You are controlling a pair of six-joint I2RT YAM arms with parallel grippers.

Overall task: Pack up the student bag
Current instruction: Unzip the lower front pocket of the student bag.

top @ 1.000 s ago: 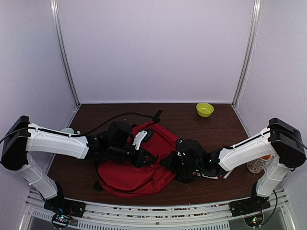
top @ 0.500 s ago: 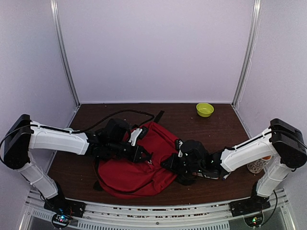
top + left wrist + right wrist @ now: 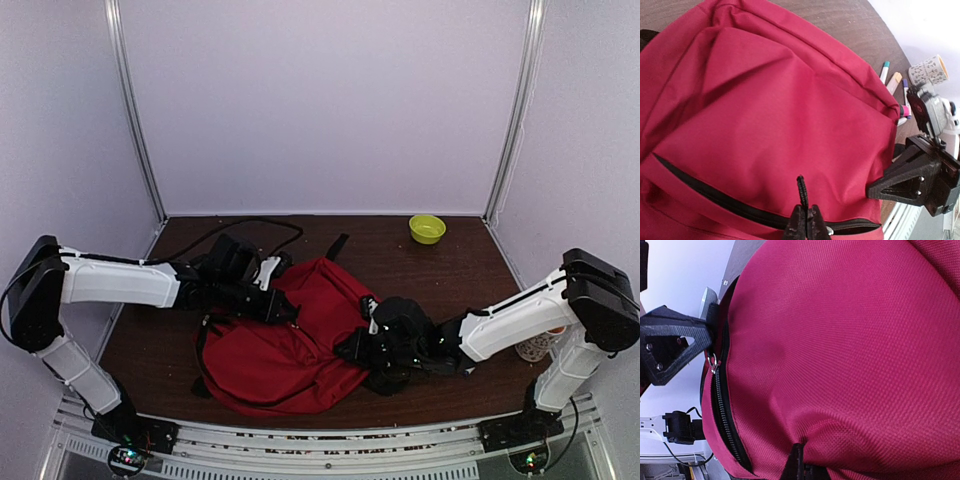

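At the middle of the dark wooden desk, between two white arms: the student bag, dark red, lying flat and rumpled, its black zipper partly run along one edge. Left pincer squeezed fully together on the black cord of the zipper pull, at the bag's left side. Right pincer likewise pressed tight, nipping a fold of red fabric at the bag's right side. Just beside the bag's right edge, a few marker pens and a patterned cup. Well apart, at the far right of the desk, a small yellow-green bowl.
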